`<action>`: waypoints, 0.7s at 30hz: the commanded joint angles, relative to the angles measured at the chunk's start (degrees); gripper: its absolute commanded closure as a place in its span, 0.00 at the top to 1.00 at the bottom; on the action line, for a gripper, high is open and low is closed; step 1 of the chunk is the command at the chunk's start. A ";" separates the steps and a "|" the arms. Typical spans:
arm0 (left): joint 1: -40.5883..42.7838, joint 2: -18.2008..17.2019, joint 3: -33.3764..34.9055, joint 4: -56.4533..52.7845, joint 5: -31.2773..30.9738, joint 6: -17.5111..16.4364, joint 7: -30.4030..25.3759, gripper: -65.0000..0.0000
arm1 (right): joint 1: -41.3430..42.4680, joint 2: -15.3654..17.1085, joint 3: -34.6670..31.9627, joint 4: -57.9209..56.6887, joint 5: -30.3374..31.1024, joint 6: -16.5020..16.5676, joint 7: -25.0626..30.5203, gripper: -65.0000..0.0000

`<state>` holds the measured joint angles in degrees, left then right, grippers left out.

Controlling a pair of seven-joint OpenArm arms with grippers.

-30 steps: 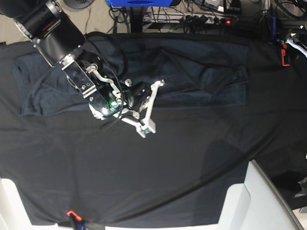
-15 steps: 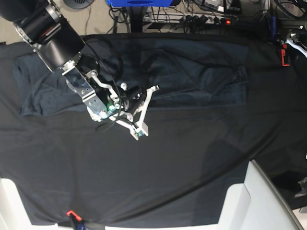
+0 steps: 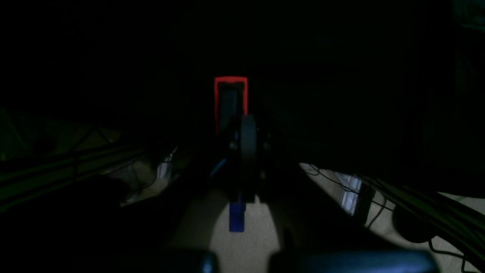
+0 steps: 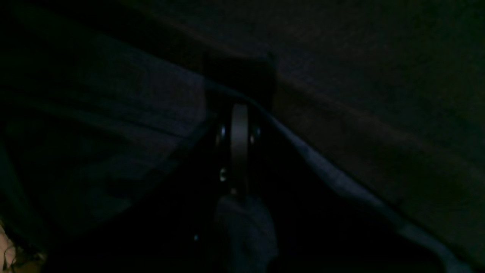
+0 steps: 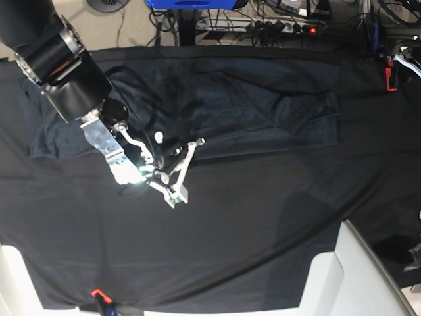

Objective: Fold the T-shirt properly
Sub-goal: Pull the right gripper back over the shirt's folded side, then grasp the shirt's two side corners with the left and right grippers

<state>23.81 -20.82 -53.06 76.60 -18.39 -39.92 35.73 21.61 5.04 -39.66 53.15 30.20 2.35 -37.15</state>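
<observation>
A black cloth (image 5: 217, 250) covers the table, with cables (image 5: 276, 26) on the floor behind. The T-shirt (image 5: 263, 105) lies flat at the far side. The right gripper (image 5: 186, 169) is shut at its near edge; I cannot tell about the left gripper.

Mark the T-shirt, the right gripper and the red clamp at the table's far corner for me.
T-shirt (image 5: 263, 112): base view, on the flat middle of its body.
Right gripper (image 5: 189, 168): base view, on its white fingertips.
Red clamp (image 5: 391, 81): base view, on its red body at the table edge.
</observation>
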 commanded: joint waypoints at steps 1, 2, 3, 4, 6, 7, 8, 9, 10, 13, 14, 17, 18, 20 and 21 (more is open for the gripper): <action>0.23 -1.29 -0.52 0.63 -0.55 -0.08 -0.87 0.00 | 1.82 0.54 0.23 0.26 -1.32 -1.16 0.18 0.00; 0.23 -1.29 -0.52 0.63 -0.55 -0.08 -0.87 0.00 | 2.26 0.54 0.23 0.35 -1.32 -1.16 0.00 0.00; 0.23 -1.29 -0.52 0.63 -0.55 -0.08 -0.87 0.00 | 2.35 0.54 0.23 0.70 -1.32 -1.16 -0.17 0.00; 0.23 -1.29 -0.52 0.63 -0.55 -0.08 -0.87 0.00 | 2.44 0.54 0.23 0.79 -1.32 -1.16 -0.88 0.00; 0.23 -1.29 -0.52 0.63 -0.55 -0.08 -0.87 0.00 | 2.53 0.10 0.23 0.96 -1.32 -1.16 -3.07 0.00; 0.23 -1.29 -0.44 0.63 -0.55 -0.08 -0.87 0.00 | 2.44 0.10 0.23 1.76 -1.32 -1.16 -3.95 0.00; 0.23 -1.29 -0.44 0.63 -0.55 -0.08 -0.87 0.00 | 2.17 0.10 0.23 3.16 -1.32 -1.16 -4.39 0.00; 0.23 -1.29 -0.35 0.63 -0.55 -0.08 -0.87 0.00 | 1.65 0.10 0.23 4.66 -1.32 -1.16 -4.66 0.00; 0.23 -1.29 -0.35 0.63 -0.55 -0.08 -0.87 0.00 | 0.94 0.46 0.41 6.68 -1.32 -1.34 -4.48 0.00; 0.14 -1.29 -0.26 0.72 -0.55 -0.08 -0.87 0.00 | 0.50 2.30 0.67 11.51 -1.32 -1.51 -4.39 0.00; -0.47 -1.29 -0.17 0.81 -0.55 -0.08 -0.87 0.00 | 0.50 3.09 0.67 12.74 -1.32 -1.51 -4.22 0.00; -1.18 -1.20 -0.17 0.55 -0.55 -0.08 -0.87 0.00 | 0.06 5.82 2.69 16.79 -1.32 -1.87 -3.43 0.00; -1.26 -1.12 -0.17 0.63 -0.55 -0.08 -0.87 0.00 | -0.90 6.87 4.71 18.64 -1.32 -2.83 -3.43 0.00; -1.26 -1.03 -0.09 0.63 -0.55 -0.08 -0.87 0.00 | -4.59 8.81 11.57 24.00 -1.23 -6.26 -3.34 0.00; -1.26 -1.03 0.09 0.72 -0.55 -0.08 -0.87 0.00 | -7.32 9.95 15.79 27.07 -1.23 -7.76 -3.34 0.00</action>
<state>22.33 -20.43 -52.56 76.49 -18.41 -39.92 35.73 13.28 14.37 -23.81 79.57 28.51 -5.78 -40.99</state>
